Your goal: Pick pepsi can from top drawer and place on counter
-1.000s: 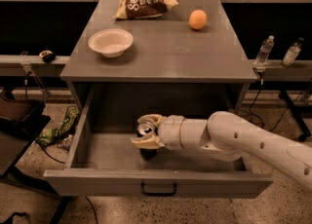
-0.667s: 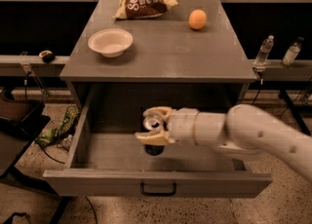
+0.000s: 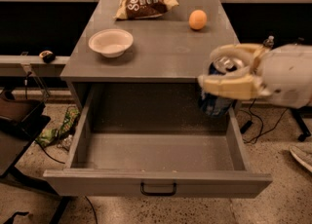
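My gripper (image 3: 229, 69) is shut on the pepsi can (image 3: 218, 102), a dark blue can with a silver top (image 3: 228, 63). It holds the can in the air at the counter's front right corner, above the right side of the top drawer (image 3: 156, 154). One cream finger (image 3: 229, 85) crosses the can's front, the other curves behind its top. The drawer is pulled open and shows a bare grey floor and a black handle (image 3: 158, 189). The grey counter (image 3: 165, 47) lies just left of the can.
On the counter stand a white bowl (image 3: 111, 42) at the left, a brown chip bag (image 3: 144, 3) at the back and an orange (image 3: 197, 19) at the back right. A green wrapper (image 3: 61, 128) and cables lie on the floor at the left.
The gripper has lifted the pepsi can out of the drawer and carried it up and to the right, to counter height. The drawer floor now lies bare.
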`<state>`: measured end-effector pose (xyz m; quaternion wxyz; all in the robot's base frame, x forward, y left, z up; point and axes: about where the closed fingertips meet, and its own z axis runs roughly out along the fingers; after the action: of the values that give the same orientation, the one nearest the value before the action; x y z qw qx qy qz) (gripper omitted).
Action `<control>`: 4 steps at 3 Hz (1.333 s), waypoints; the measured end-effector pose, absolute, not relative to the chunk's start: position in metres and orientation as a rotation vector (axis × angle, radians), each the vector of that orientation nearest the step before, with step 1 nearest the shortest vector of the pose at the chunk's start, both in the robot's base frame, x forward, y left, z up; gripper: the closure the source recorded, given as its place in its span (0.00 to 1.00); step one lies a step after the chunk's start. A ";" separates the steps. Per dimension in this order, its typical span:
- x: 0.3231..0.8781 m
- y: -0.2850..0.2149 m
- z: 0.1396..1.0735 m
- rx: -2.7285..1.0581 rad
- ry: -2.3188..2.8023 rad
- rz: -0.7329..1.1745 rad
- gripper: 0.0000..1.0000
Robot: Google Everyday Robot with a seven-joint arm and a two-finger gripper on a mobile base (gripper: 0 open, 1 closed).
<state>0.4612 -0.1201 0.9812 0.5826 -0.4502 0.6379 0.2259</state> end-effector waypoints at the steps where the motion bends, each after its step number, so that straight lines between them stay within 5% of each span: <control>1: 0.490 -0.153 1.044 -0.976 1.507 0.478 1.00; 4: 0.652 -0.100 1.099 -0.931 1.544 0.363 1.00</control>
<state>0.6518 -0.1000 1.0985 0.6061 -0.4026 0.6677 0.1571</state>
